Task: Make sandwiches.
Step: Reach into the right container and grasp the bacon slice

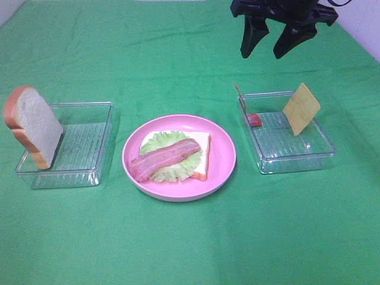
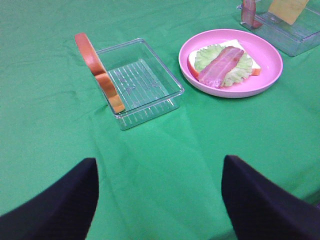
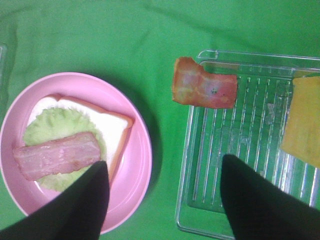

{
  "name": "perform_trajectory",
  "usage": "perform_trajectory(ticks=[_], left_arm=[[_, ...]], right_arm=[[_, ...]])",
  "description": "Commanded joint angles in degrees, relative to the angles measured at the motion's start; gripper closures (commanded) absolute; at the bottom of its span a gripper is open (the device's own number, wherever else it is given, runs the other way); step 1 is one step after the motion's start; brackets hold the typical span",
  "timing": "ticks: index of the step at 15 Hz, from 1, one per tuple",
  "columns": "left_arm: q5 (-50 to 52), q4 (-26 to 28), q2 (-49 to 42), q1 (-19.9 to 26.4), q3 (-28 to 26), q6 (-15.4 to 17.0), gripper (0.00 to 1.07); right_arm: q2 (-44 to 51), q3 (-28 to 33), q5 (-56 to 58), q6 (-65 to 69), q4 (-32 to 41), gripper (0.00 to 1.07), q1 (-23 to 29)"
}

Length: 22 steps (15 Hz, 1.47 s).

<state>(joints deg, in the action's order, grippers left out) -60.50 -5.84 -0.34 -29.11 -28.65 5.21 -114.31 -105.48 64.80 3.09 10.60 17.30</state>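
A pink plate (image 1: 222,157) in the middle holds a white bread slice (image 1: 202,142) with a lettuce leaf (image 1: 157,142) and a bacon strip (image 1: 166,157) on top. A second bread slice (image 1: 32,122) leans upright on the left tray's (image 1: 83,148) outer edge. In the right tray (image 1: 297,163) a yellow cheese slice (image 1: 301,108) leans on the right wall, and a second bacon strip (image 3: 204,89) hangs over its left wall. My right gripper (image 1: 261,55) is open and empty, high behind the right tray. My left gripper (image 2: 160,200) is open and empty, away from the left tray (image 2: 145,85).
A green cloth (image 1: 190,243) covers the whole table. The two clear trays flank the plate, each close to it. The left arm does not show in the exterior high view.
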Motion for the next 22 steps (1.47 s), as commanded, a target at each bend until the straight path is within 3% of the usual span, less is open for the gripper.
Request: perform_trajectory(ticks=[1,6,22], left_arm=[[0.57,-0.23,-0.46,-0.17,0.06,0.17,0.39],[0.57,-0.23,-0.46,-0.17,0.06,0.17,0.39],[0.57,-0.23,-0.46,-0.17,0.06,0.17,0.39]], right_arm=[[-3.55,-4.58,4.93,0.46,-0.86,0.46,-0.23],[-11.69,-14.15,9.11,0.86,-0.17,0.46,0.00],[-15.81,-14.38,9.11,6.25,1.32,0.48,0.17]])
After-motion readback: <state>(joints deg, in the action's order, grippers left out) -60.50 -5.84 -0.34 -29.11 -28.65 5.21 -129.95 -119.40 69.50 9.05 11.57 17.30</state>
